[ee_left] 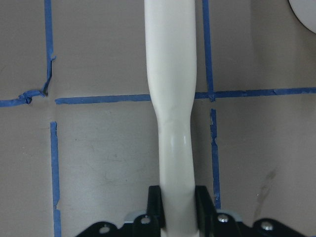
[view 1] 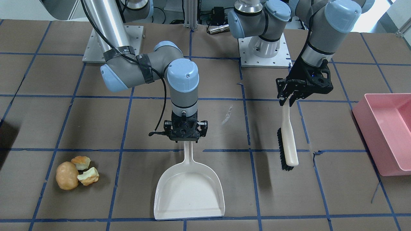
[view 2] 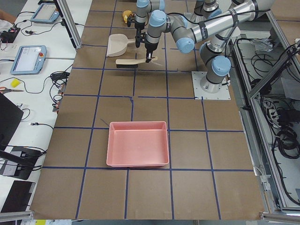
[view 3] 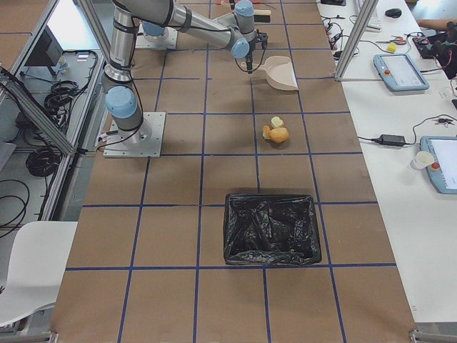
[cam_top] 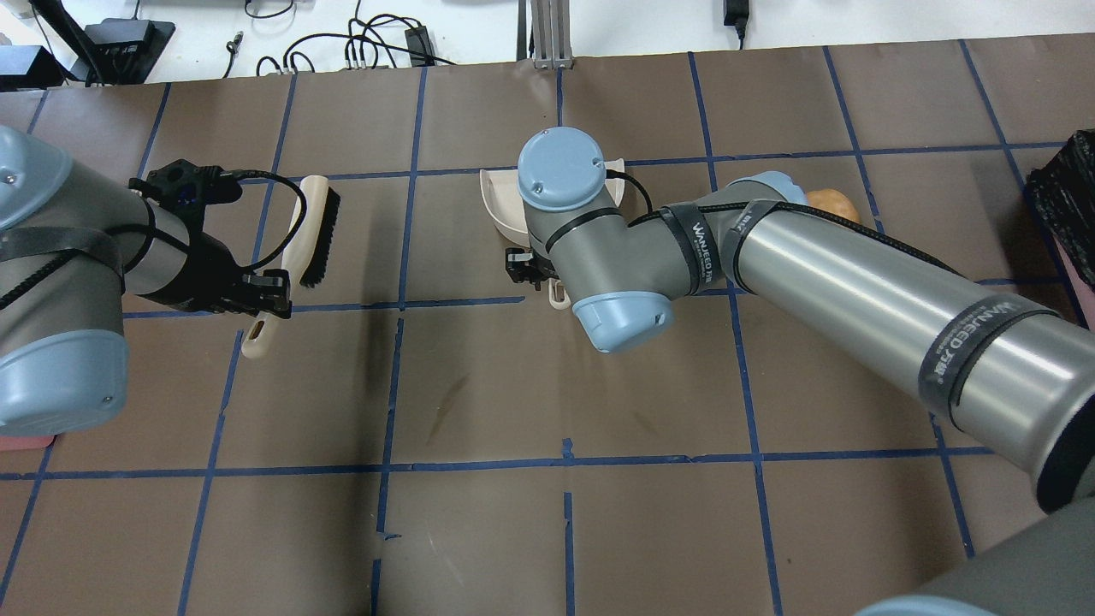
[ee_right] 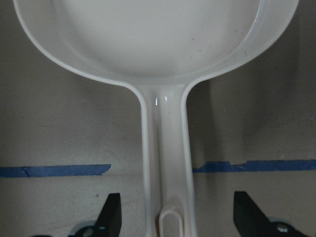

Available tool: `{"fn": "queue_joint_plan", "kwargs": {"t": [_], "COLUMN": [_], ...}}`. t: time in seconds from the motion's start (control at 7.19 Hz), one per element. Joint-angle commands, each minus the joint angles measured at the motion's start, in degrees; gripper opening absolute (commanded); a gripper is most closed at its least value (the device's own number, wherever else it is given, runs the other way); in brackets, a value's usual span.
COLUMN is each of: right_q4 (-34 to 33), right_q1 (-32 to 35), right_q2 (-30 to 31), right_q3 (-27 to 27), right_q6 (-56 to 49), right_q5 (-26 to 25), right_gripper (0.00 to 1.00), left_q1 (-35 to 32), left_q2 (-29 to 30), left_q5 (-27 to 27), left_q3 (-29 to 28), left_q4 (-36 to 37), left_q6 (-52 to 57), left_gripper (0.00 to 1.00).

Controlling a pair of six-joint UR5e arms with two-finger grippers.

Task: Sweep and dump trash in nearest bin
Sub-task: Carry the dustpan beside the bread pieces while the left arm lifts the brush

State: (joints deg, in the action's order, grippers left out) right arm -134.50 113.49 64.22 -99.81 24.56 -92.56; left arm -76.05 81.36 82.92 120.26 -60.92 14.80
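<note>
Left gripper (view 1: pixel 290 97) is clamping the brush (view 1: pixel 288 141); right gripper (view 1: pixel 186 137) is sitting wide open astride the dustpan (view 1: pixel 189 189) handle. Next: probably closing, then approaching the 3 scraps (view 1: pixel 75 175).

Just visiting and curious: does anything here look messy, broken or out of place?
Three bread-like scraps lie loose, apart from the empty dustpan. The blue tape is torn and crumpled in spots, and there is a small pale smear near the middle. Nothing else stands out.

Glossy cream plastic for dustpan (view 1: pixel 189 189) and brush handle (view 1: pixel 287 128) — matt brown paper table cover (view 1: pixel 321 199)
</note>
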Motion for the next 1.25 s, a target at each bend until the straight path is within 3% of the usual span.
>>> {"fn": "queue_joint_plan", "kwargs": {"t": [0.0, 0.14, 0.56, 1.11], "right_q4": [-0.3, -0.4, 0.5, 23.2], "right_q1": [0.0, 0.0, -2.3, -23.3], "right_q2": [0.1, 0.2, 2.8, 13.8], "right_q3": [0.1, 0.1, 2.1, 4.1], "right_q6": [0.1, 0.1, -3.7, -38.2], "right_q5": [0.3, 0.4, 0.1, 4.5], "right_gripper": [0.26, 0.11, 0.0, 0.0], "left_q1": [-3.6, -4.0, -4.5, -9.4], "left_q2": [1.3, 2.6, 2.5, 6.1], "left_q5": [0.3, 0.2, 0.7, 0.1], "left_q3": [-0.1, -0.1, 0.2, -1.4], "left_q4": [2.5, 4.6, 4.5, 8.5], "left_q6": [-3.3, -3.2, -3.4, -5.3], "left_gripper": [0.0, 0.0, 0.0, 0.0]}}
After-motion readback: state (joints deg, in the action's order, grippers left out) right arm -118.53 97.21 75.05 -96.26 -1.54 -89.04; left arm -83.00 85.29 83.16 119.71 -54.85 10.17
